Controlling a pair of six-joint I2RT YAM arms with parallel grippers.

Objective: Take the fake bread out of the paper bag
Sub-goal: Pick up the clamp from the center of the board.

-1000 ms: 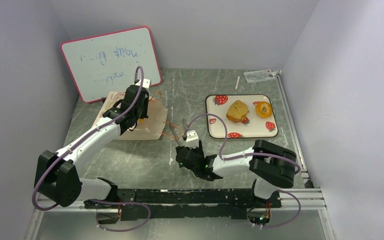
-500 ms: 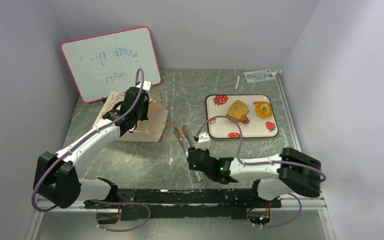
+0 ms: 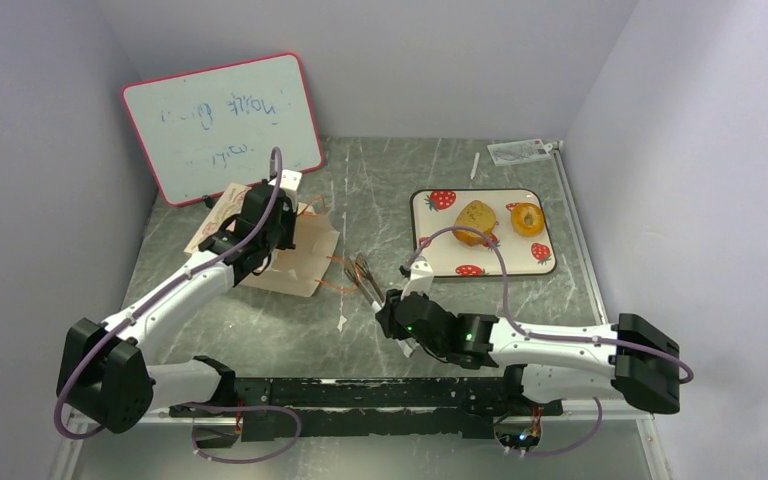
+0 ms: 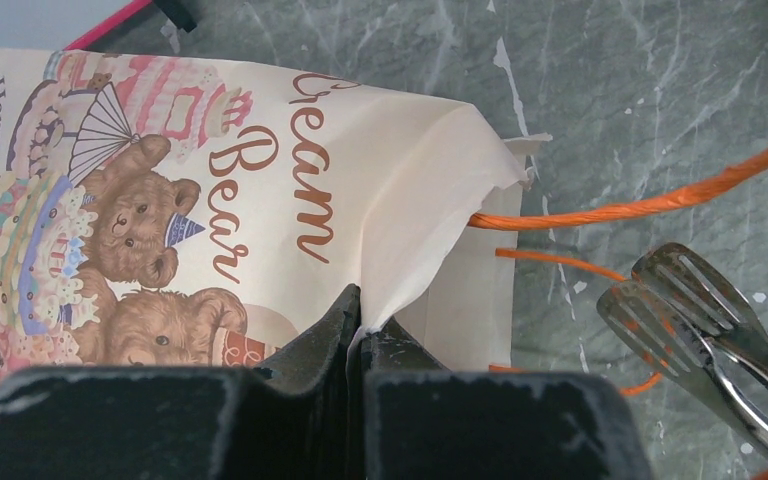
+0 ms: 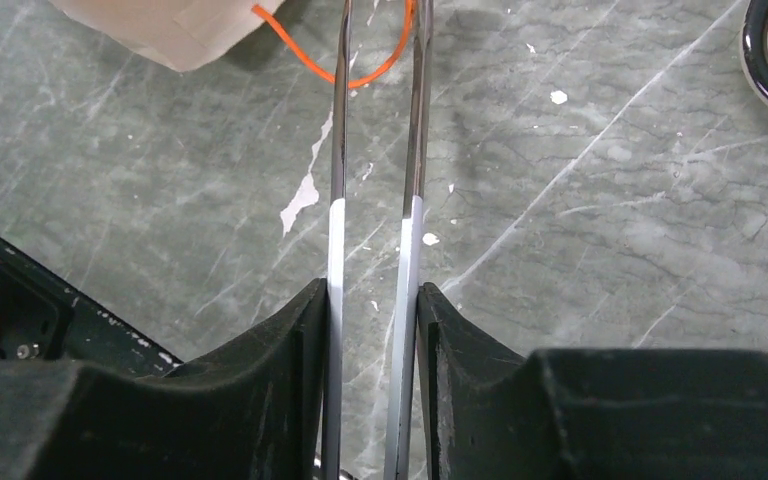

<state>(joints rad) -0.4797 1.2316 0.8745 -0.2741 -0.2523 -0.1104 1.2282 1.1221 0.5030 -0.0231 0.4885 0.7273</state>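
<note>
Your left fingers (image 4: 312, 335) pinch the bag (image 4: 260, 150); your right fingers (image 5: 298, 345) clamp tongs (image 5: 336, 180) (tips among orange cords (image 4: 650, 198) just ahead).

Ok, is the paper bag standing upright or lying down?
Lying down. The paper bag shows its printed face upward on the table, left gripper shut on its mouth edge.

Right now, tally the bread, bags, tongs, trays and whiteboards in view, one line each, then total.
fake bread: 2
paper bag: 1
tongs: 1
tray: 1
whiteboard: 1
Total: 6
</note>
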